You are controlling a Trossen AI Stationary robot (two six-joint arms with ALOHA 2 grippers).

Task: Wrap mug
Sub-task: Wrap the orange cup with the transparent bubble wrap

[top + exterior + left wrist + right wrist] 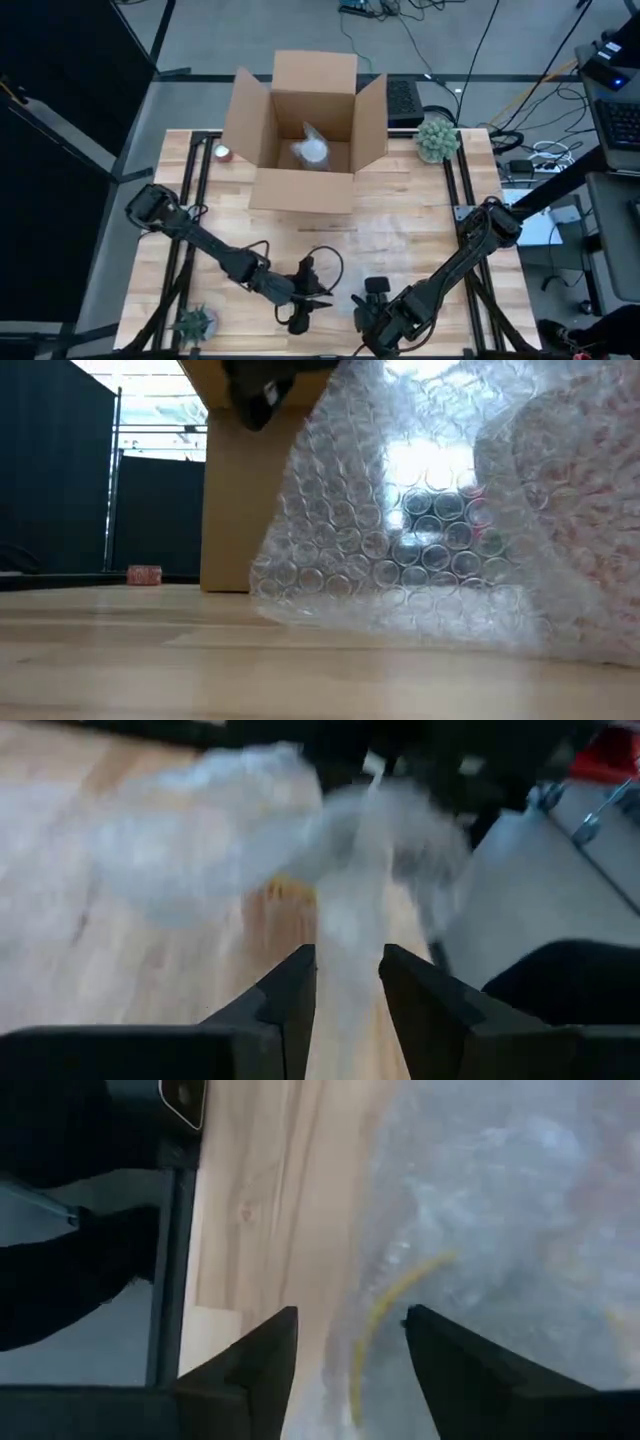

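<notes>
Left pincer (312,300): I have it low over the near edge of the table (420,205), a little left of centre. From its wrist camera I see the two fingers (290,995) set narrowly apart with a strip of bubble wrap (350,920) running between them; I cannot tell whether they actually pinch it.

Right pincer (372,300): near edge too, just right of the left one. Its fingers (265,1350) stand open, with the wrap's edge lying in the gap and beyond it.

Bubble wrap: a clear sheet spread on the wood between the two pincers and the box, hard to make out from above. At table height it billows up and fills most of the right side (430,530).

Mug: I cannot pick one out on the table. A pale wrapped bundle (310,150) sits inside the box; what it holds I cannot tell.

Cardboard box (305,125): far centre of the table, flaps open.

Other items: a small green plant (437,138) at the far right, another plant (195,322) at the near left corner, a small red-and-white object (221,152) left of the box.
</notes>
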